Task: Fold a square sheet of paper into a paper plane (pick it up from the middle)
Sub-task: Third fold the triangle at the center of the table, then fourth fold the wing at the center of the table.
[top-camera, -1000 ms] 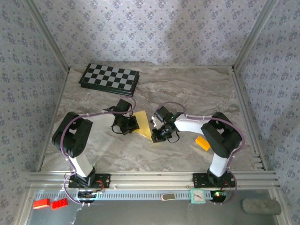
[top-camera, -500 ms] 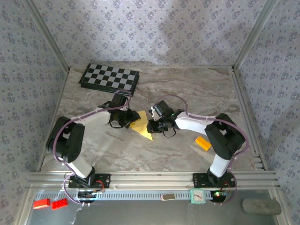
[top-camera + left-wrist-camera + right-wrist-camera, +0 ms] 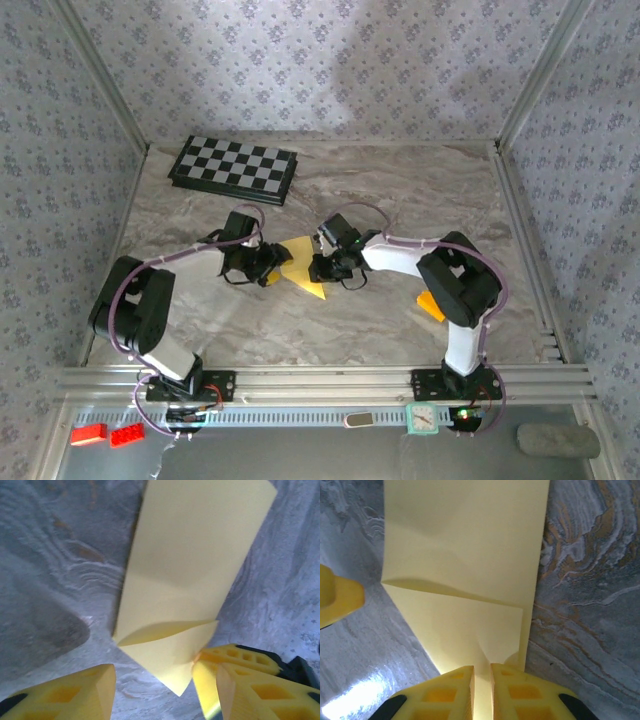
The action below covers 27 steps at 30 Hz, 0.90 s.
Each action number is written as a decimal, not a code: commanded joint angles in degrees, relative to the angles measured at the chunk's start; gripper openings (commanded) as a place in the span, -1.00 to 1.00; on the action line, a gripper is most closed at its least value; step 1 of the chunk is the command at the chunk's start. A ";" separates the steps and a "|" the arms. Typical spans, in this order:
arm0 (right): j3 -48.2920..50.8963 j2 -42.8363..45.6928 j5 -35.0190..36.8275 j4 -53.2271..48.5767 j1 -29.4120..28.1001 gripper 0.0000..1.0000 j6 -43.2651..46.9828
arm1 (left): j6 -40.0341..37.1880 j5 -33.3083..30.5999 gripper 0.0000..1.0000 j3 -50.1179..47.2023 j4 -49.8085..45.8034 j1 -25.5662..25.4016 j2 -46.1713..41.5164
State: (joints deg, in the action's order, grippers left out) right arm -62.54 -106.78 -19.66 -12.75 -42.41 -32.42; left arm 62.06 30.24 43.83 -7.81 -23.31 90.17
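**A:** Dead centre of the grey marbled counter (image 3: pixel 400 200) lies the thin yellow sheet of paper (image 3: pixel 302 266). It's creased into a pointed shape, tip toward the near edge, with one arm reaching in from each side.

**B:** Look at the left tool (image 3: pixel 162 685). Its jaws are wide apart, with a chunky yellow finger (image 3: pixel 75 695) on either side of the sheet's near corner. It grips nothing. From the left wrist, that corner just touches a finger of the right tool, and the left tool's own fingers are clear of the paper.

**A:** And the right tool (image 3: pixel 482 680)?

**B:** Much tighter. Its two fingers are nearly together, with only a thin slit between them. A raised fold of the sheet runs straight into that slit. Whether the pads actually bite on the paper, I can't tell.

**A:** What shape is the sheet in?

**B:** From the left wrist, one flap is folded over and lifts a little off the layer beneath. The broad part beyond it lies flat on the counter. From the right wrist, a slanting crease crosses the sheet.

**A:** Anything else on the counter?

**B:** There's a black-and-white checkerboard (image 3: pixel 233 168) at the far left, well apart from the paper. A small thick orange-yellow block (image 3: pixel 432 305) sits beside the right arm, also apart from the sheet.
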 commanded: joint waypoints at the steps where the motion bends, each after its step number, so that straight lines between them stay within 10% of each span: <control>1: -1.52 -1.01 1.53 -2.88 0.56 -0.64 -0.89 | 0.76 3.28 0.12 -0.24 3.41 -0.07 1.78; 27: -2.06 -3.56 0.86 -3.95 1.20 -0.68 -0.89 | -0.74 2.99 0.06 0.48 1.80 -0.39 3.58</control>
State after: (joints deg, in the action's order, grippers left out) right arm -63.70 -108.22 -19.35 -14.59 -41.47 -32.64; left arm 62.15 32.14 43.81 -6.22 -23.38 93.86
